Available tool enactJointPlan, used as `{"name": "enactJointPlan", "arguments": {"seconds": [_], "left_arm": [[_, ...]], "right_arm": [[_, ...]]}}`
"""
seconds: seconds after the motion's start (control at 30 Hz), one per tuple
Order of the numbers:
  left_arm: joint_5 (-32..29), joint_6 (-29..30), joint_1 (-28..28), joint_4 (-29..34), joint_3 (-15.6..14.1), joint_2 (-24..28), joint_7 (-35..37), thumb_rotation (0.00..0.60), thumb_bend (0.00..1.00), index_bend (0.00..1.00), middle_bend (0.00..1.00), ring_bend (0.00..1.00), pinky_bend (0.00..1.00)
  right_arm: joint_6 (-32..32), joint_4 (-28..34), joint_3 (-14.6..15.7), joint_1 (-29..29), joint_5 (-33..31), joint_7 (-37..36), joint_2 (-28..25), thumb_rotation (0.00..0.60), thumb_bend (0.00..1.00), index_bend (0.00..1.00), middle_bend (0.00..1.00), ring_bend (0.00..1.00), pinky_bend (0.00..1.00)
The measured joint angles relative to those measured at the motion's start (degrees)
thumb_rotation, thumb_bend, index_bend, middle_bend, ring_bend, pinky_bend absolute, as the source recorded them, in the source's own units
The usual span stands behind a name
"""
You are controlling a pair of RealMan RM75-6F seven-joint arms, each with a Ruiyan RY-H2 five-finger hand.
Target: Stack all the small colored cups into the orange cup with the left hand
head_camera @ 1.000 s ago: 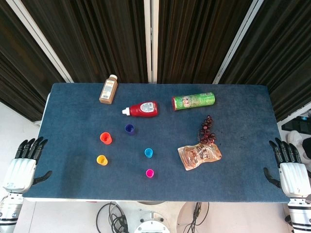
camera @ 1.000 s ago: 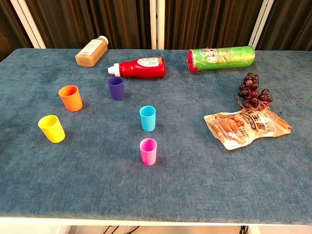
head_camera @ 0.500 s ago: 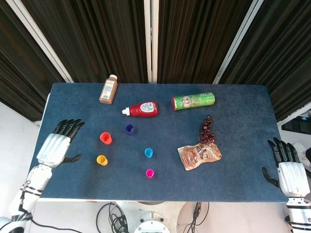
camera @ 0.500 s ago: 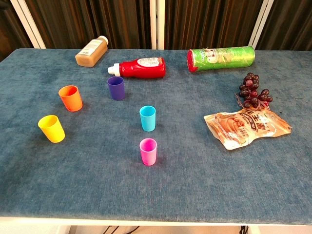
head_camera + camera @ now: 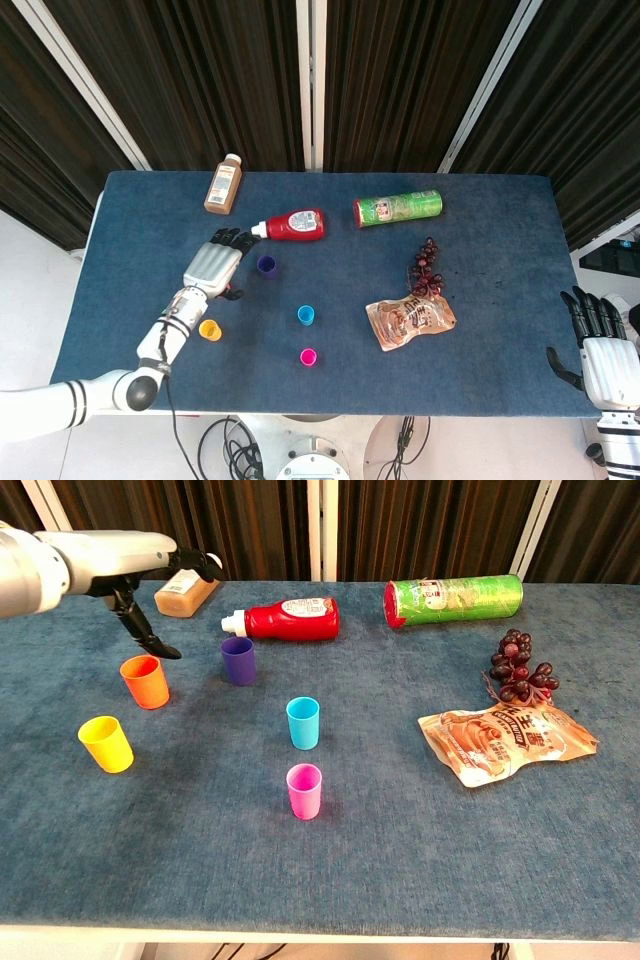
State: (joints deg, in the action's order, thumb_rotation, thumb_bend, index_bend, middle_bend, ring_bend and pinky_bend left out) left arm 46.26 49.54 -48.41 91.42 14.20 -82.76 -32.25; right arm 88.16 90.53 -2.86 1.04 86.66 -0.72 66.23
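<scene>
**Left hand over the orange cup, holding nothing**

Take the orange cup (image 5: 146,680) as your landmark; it stands upright on the table (image 5: 200,880). Nearest you, the pink cup (image 5: 304,790) sits well to its right and closer in. The yellow cup (image 5: 106,743) is just nearer than the orange one, slightly left. The blue cup (image 5: 303,722) stands to the right, the purple cup (image 5: 238,660) right and a little farther back. Your left hand (image 5: 212,265) hovers above the orange cup, fingers spread, empty. Your right hand (image 5: 602,350) hangs off the table's far right edge, fingers apart, also empty. Beyond the orange cup lie the ketchup (image 5: 290,617) and brown bottle (image 5: 187,585).
</scene>
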Motion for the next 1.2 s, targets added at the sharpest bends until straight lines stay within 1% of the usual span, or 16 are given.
{"name": "enactJointPlan", "arguments": {"seconds": [0.2, 0.37, 0.57, 0.7, 0.9, 0.97, 1.1, 1.2], "left_arm": [[-4.2, 1.11, -3.84, -8.95, -0.77, -7.22, -3.41, 0.6, 0.2, 0.25, 0.2, 0.21, 0.12], [-4.45, 1.59, -5.0, -13.93, -1.41, -11.44, -2.34, 0.6, 0.21, 0.28, 0.25, 0.29, 0.12], [-2.28, 1.03, -5.61, -18.29, -1.64, -14.46, 0.46, 0.6, 0.23, 0.32, 0.29, 0.34, 0.12], [0.35, 0.67, -5.97, -21.32, -1.76, -16.18, 2.42, 0.6, 0.27, 0.38, 0.34, 0.39, 0.14], [2.61, 0.2, -6.15, -25.09, -1.73, -18.2, 5.08, 0.6, 0.3, 0.45, 0.42, 0.44, 0.25], [2.98, -0.09, -6.09, -26.25, -1.64, -18.93, 6.03, 0.6, 0.31, 0.46, 0.43, 0.45, 0.27], [3.86, 0.06, -5.9, -26.99, -1.58, -19.38, 6.46, 0.6, 0.31, 0.48, 0.45, 0.47, 0.3], [4.39, 0.96, -5.72, -25.73, -1.23, -18.78, 6.52, 0.6, 0.31, 0.48, 0.45, 0.47, 0.3]], "right_arm": [[-0.23, -1.29, -0.16, 0.13, 0.0, -1.72, 0.27, 0.6, 0.27, 0.0, 0.0, 0.0, 0.0], [0.27, -2.94, -0.58, 0.02, -0.16, -2.95, 0.61, 0.6, 0.27, 0.0, 0.0, 0.0, 0.0], [0.23, -3.66, -0.5, -0.23, -0.31, -3.96, 0.6, 0.6, 0.27, 0.0, 0.0, 0.0, 0.0], [0.15, -3.88, -0.53, -0.37, -0.64, -3.99, 0.46, 0.6, 0.27, 0.0, 0.0, 0.0, 0.0], [-0.32, -3.92, -0.4, -0.23, -0.46, -3.85, 0.33, 0.6, 0.27, 0.0, 0.0, 0.0, 0.0], [-0.31, -4.01, -0.46, -0.25, -0.59, -3.9, 0.4, 0.6, 0.27, 0.0, 0.0, 0.0, 0.0], [-0.35, -4.22, -0.65, -0.27, -0.84, -4.13, 0.43, 0.6, 0.27, 0.0, 0.0, 0.0, 0.0], [-0.43, -4.36, -0.71, -0.22, -0.87, -4.22, 0.48, 0.6, 0.27, 0.0, 0.0, 0.0, 0.0]]}}
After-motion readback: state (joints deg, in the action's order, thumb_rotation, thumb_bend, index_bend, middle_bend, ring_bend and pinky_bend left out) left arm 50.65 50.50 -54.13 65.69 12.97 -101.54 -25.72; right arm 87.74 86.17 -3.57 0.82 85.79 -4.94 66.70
